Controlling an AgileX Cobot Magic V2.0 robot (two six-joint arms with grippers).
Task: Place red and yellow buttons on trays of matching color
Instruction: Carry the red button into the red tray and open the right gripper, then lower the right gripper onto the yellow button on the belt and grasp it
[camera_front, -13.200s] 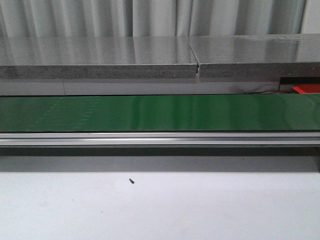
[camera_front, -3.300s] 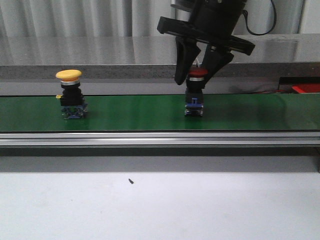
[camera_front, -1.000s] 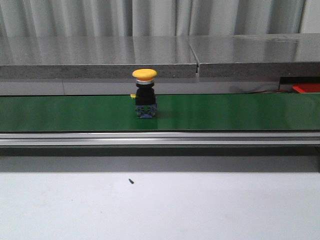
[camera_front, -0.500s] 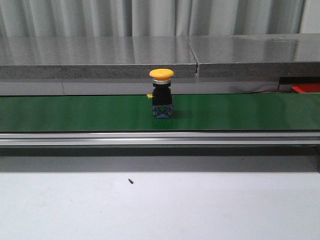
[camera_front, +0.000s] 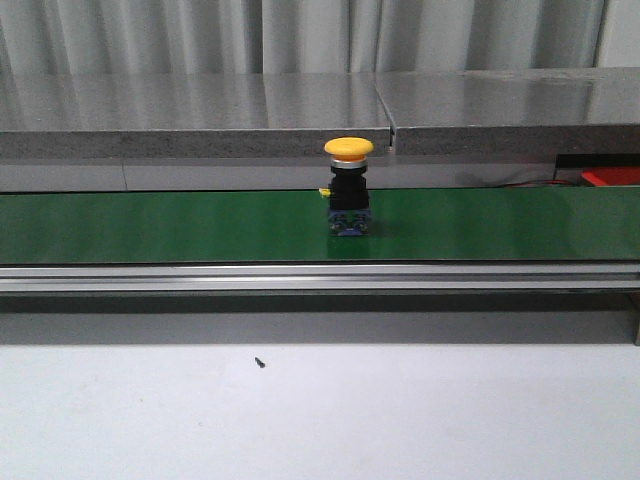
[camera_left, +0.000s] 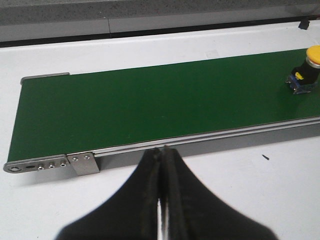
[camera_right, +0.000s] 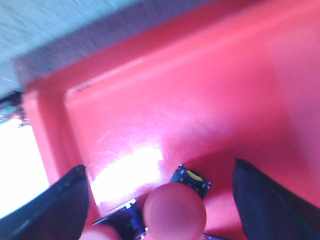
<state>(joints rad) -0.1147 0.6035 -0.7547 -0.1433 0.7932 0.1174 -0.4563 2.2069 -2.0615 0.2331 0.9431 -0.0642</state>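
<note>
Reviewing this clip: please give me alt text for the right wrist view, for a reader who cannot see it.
A red button sits inside a red tray, between the spread fingers of the right gripper, which appears open. The picture is close and blurred.

Even, soft light fills the room, and the front view is sharp throughout. The green belt (camera_front: 200, 225) carries a dull sheen, the grey ledge (camera_front: 200, 105) behind it mirrors the curtains faintly, and the yellow button (camera_front: 349, 186) throws only a slight shadow. The left wrist view is clear too, though the dark left hand (camera_left: 161, 200) sits underexposed. The right wrist view is badly blurred; a white glare patch burns on the red tray (camera_right: 200, 90), edges smeared.
</note>
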